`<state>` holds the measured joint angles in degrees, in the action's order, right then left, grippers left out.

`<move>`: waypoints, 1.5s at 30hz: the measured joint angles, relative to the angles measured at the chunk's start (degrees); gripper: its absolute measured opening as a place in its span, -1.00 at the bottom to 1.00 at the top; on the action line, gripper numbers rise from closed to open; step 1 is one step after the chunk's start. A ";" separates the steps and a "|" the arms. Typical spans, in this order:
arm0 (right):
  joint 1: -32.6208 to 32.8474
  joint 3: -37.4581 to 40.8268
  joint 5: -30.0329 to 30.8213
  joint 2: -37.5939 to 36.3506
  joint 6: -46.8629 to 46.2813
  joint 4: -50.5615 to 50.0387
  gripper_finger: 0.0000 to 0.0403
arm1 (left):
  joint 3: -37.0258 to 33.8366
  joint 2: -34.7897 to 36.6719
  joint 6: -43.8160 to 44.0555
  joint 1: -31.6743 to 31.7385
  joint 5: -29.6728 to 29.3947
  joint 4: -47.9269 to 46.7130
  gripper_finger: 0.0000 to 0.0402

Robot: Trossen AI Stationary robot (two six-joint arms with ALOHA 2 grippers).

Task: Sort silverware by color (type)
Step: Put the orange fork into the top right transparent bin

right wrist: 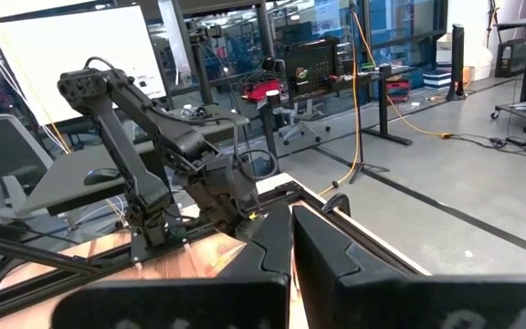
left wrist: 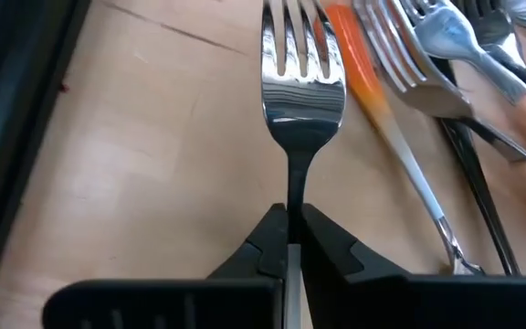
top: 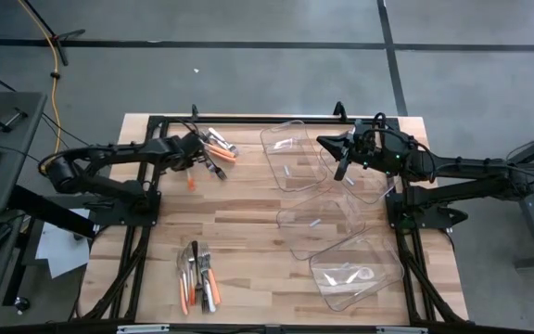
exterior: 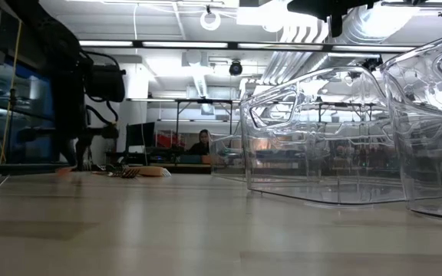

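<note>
A pile of silverware (top: 219, 153) with orange and metal handles lies at the far left of the table. My left gripper (top: 196, 147) is at that pile, pointing steeply down and shut on a plain silver fork (left wrist: 301, 87). Beside that fork lie an orange-handled piece (left wrist: 362, 68) and more forks (left wrist: 427, 55). A second pile of silverware (top: 197, 276) rests flat near the front edge. My right gripper (top: 342, 170) hangs shut and level above the clear bins, holding nothing. My left gripper pinches the silver fork's thin neck (left wrist: 293, 196), just behind the head, between its two fingers. The fingers come from above, slanting, and lie in line with the fork. The tines point away from the fingers. Whether the fork is clear of the wood cannot be told.
Several clear plastic bins stand on the right half: one at the far middle (top: 278, 139), one under my right gripper (top: 383, 190), one mid-table (top: 290, 218), one near the front (top: 392, 278). A single orange piece (top: 191, 183) lies apart. Bare wood spreads across the middle.
</note>
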<state>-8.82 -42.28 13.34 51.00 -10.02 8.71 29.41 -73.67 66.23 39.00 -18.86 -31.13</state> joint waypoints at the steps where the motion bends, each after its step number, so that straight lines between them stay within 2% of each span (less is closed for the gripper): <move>1: 0.00 0.00 0.00 0.00 0.00 0.00 -1.00 | 0.00 0.77 -0.40 0.00 -0.08 -0.58 -0.98; 7: 0.00 0.00 0.00 0.00 0.00 0.00 -1.00 | 0.02 8.68 -6.27 -0.07 0.02 -1.08 -0.99; 12: -0.17 0.00 0.00 0.00 -0.33 0.04 -1.00 | 0.02 19.09 -14.22 -0.41 3.70 3.29 -0.99; 16: -0.17 0.00 0.00 0.01 -0.34 0.07 -1.00 | 0.04 27.19 -22.07 -2.84 8.54 15.78 -0.99; 20: -0.17 0.00 -0.02 0.07 -0.02 0.09 -1.00 | 0.15 31.15 -28.95 -6.59 14.95 35.86 -0.99; 23: -0.17 0.00 -0.63 0.07 -0.02 0.85 -1.00 | 0.22 30.98 -32.24 -9.66 18.93 48.29 -1.00; 26: -0.17 0.00 -3.00 0.07 0.00 2.77 -1.00 | 0.22 29.77 -33.32 -12.47 22.29 54.48 -1.00; 30: -0.17 0.00 -5.83 0.07 0.00 3.52 -1.00 | 0.20 28.12 -33.37 -16.01 25.04 58.25 -1.00; 37: -0.15 0.00 -10.19 2.97 -3.23 8.27 -0.96 | 2.03 22.05 -35.57 -20.84 22.59 60.58 -1.00; 40: -0.15 -0.04 -10.43 6.36 -6.05 12.32 -0.83 | 5.06 17.29 -37.69 -22.34 22.71 60.46 -1.00; 45: -0.15 -0.04 -10.59 11.88 -11.18 17.69 -0.41 | 10.65 9.51 -39.90 -24.09 25.28 60.53 -1.00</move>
<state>-8.97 -42.33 2.76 62.89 -21.20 26.40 40.06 -64.16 26.33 14.91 6.42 29.41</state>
